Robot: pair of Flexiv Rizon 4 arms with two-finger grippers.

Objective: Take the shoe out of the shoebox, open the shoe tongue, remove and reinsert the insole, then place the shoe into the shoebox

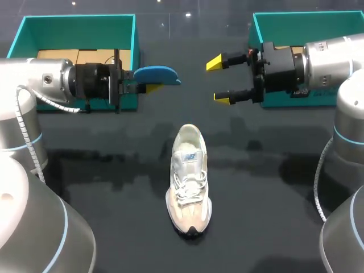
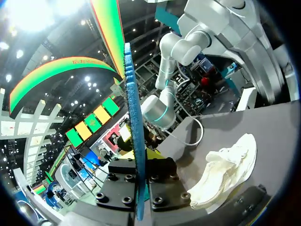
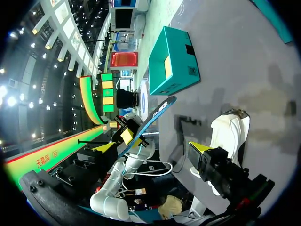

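While our left tool point(image 1: 142, 81) pinches the blue insole point(image 1: 158, 74) above the counter point(image 1: 273, 170) at its far left side, our right tool point(image 1: 218, 80) hangs spread open over the far right. We judge it is free to steady the shoe point(image 1: 189, 179), which lies mid-counter, toe toward the near edge, awaiting reinsertion.

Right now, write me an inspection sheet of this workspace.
Surface: dark, glossy table.
Job's things: shoe upright mid-table, toe toward the robot; blue insole out, held above the table; teal left shoebox and right shoebox at the far side.
Clutter: nothing seen.
Grippers: left gripper shut on the insole; right gripper open, empty.
Cables: grey coiled hose on the left arm; thin cable by the right arm.
Surroundings: nobody reaching over the table.
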